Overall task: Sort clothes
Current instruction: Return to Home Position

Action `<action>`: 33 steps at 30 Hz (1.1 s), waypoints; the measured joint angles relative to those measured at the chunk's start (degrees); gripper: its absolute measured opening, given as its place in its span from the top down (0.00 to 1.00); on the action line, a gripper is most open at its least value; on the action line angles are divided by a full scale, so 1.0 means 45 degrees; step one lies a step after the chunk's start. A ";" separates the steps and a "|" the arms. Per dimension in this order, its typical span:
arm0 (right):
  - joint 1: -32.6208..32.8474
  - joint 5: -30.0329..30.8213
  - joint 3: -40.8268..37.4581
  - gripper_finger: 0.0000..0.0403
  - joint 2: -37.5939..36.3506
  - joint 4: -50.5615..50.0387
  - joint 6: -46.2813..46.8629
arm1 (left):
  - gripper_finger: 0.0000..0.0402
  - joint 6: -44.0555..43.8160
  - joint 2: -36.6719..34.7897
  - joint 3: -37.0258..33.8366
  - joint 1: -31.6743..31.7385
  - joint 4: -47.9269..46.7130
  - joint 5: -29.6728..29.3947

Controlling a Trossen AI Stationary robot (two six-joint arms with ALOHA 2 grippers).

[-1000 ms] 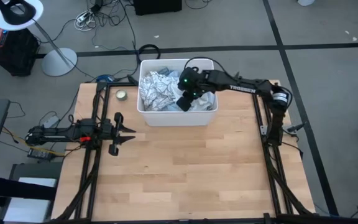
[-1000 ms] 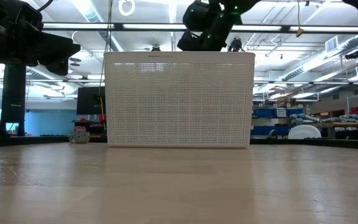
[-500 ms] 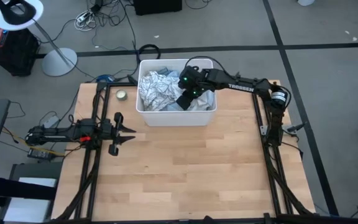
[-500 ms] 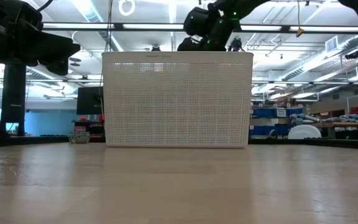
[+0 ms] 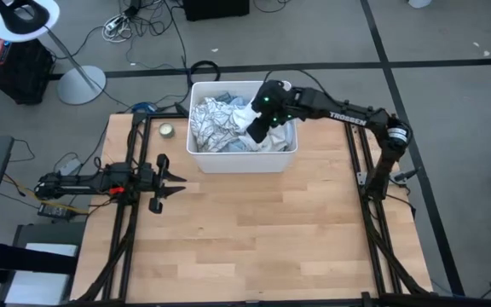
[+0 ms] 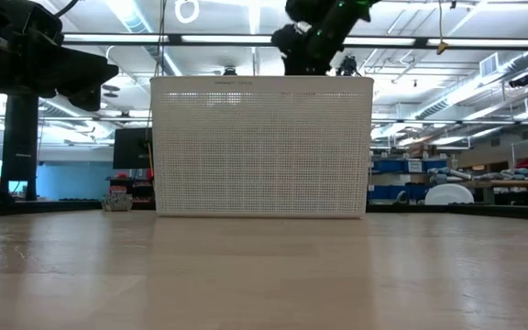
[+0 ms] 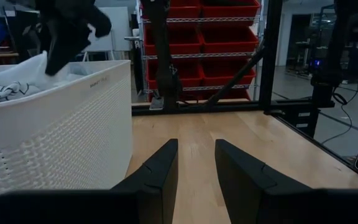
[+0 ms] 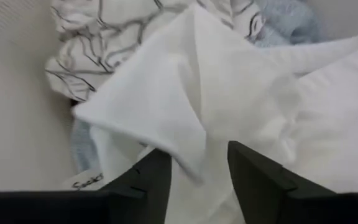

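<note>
Starting at the left-middle of the overhead view, your left gripper (image 5: 174, 182) hangs well above the table (image 5: 254, 230), fingers parted and holding nothing; that arm is simply waiting. Just beyond it, towards the upper left of the wood, sits one small round tin (image 5: 167, 130).

At the top centre stands the one white tub (image 5: 242, 162), and the clothes (image 5: 228, 128) are heaped inside it. No garment shows on the wood outside it, so sorting looks finished. In the heap you can tell apart one white-grey patterned top (image 5: 211, 122), one plain white piece (image 8: 166, 106) lying uppermost, and one light-blue piece (image 8: 284, 25). Anything buried beneath cannot be counted.

Right of centre, your right gripper (image 8: 196, 155) hangs above the tub's right half. Its fingers are spread and nothing is pinched between them; the white cloth lies below.

The step in hand looks like the retreat to rest. Lift that arm straight up first, clear of the rim and cloth, then fold it back towards the right edge. Watch that no fold snags on a finger.
</note>
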 joint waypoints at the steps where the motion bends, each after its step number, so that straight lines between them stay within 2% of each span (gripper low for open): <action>1: 0.0000 0.0000 0.0000 0.60 -0.0124 -0.0005 -0.0005 | 0.72 0.0000 0.0000 0.0000 -0.0004 0.0000 0.0001; 10: 0.0402 -0.0045 0.0019 0.57 -0.1549 -0.0800 0.0107 | 0.72 0.0000 0.0000 0.0000 -0.0002 -0.0002 0.0004; 15: 0.1272 0.0437 -0.0468 0.57 -0.2166 -0.1136 -0.1015 | 0.72 0.0000 0.0000 0.0000 -0.0004 0.0000 0.0003; 22: 0.2486 0.1179 -0.2917 0.58 -0.3464 -0.0699 -0.1036 | 0.72 0.0000 0.0000 0.0000 -0.0003 -0.0004 0.0003; 33: 0.4191 0.1459 -0.7944 0.59 -0.6719 0.3505 -0.0827 | 0.72 0.0000 0.0000 0.0000 0.0000 0.0000 0.0004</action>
